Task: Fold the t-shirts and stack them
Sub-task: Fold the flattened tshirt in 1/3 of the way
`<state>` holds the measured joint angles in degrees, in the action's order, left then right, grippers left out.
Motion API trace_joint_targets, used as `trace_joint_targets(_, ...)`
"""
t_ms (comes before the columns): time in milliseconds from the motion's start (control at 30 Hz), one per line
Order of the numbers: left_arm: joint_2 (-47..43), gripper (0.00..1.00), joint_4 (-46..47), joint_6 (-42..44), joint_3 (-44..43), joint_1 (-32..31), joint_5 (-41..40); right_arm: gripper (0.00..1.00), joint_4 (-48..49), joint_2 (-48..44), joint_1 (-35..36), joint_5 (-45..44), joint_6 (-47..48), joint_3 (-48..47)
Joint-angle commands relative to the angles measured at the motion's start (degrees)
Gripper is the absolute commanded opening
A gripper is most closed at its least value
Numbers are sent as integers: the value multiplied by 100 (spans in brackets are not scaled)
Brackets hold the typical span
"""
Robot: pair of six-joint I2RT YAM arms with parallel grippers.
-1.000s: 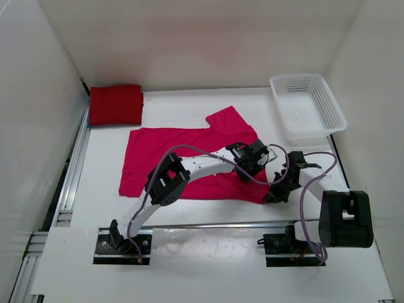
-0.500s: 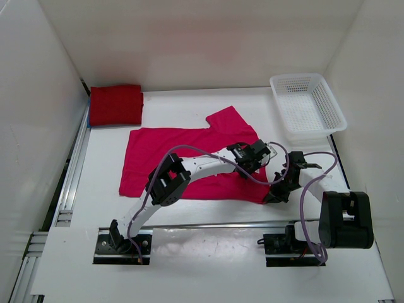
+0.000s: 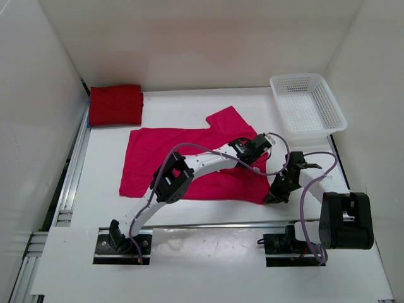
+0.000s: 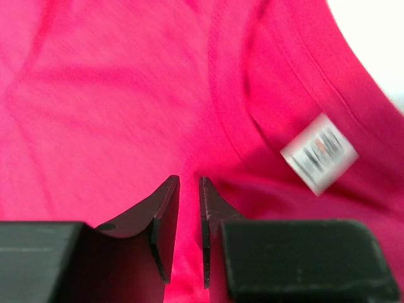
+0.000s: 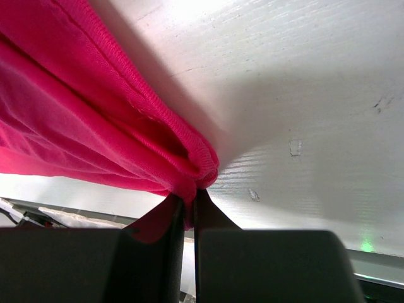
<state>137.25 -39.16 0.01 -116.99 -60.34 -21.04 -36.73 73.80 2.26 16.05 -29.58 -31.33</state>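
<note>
Pink shirt (image 3: 170,150) lies spread flat mid-table, collar end toward 3 o'clock; a dark red shirt (image 3: 115,105) sits folded at 10 o'clock. The right gripper (image 5: 188,201) is clamped on a bunched bit of the pink shirt's edge at about 4 o'clock, raised just off the table (image 5: 303,95). The left gripper (image 4: 188,182) hovers over the collar beside the label (image 4: 319,153), jaws a sliver apart; whether any cloth sits between them I cannot tell. If it holds nothing, a fold would likely be pulled by one corner alone and land skewed or bunched. The right pinch looks thin and could slip free under tension.
</note>
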Motion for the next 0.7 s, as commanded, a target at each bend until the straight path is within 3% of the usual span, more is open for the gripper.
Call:
trace_joint_targets(0, 83, 32, 92, -1, -403, 154, -445, 0, -229, -67, -6, -331, 76, 83)
trace_joint_targets(300, 145, 38, 207, -1, -632, 268, -823, 0, -229, -15, -6, -331, 76, 83)
trace_joint_targets(367, -249, 55, 207, -1, -510, 320, -693, 0, -229, -15, -6, -279, 76, 83)
trace_joint_targets(400, -399, 68, 207, -1, -431, 321, -613, 0, -229, -15, -6, -278, 76, 83)
trace_joint_targets(433, -549, 74, 207, -1, -352, 321, -551, 2, -229, -15, -6, -278, 76, 83)
trace_joint_targets(500, -918, 79, 207, -1, -88, 373, -551, 14, -229, -15, -6, -278, 76, 83)
trace_joint_targets(533, -1041, 80, 207, -1, 26, 373, -603, 29, -229, -15, -6, -278, 76, 83)
trace_joint_targets(567, -1147, 82, 207, -1, 149, 460, -673, 37, -290, -67, -6, -278, 76, 22)
trace_joint_targets(667, -1525, 82, 207, -1, 632, 803, -752, 47, -510, -391, -6, -515, 76, -162)
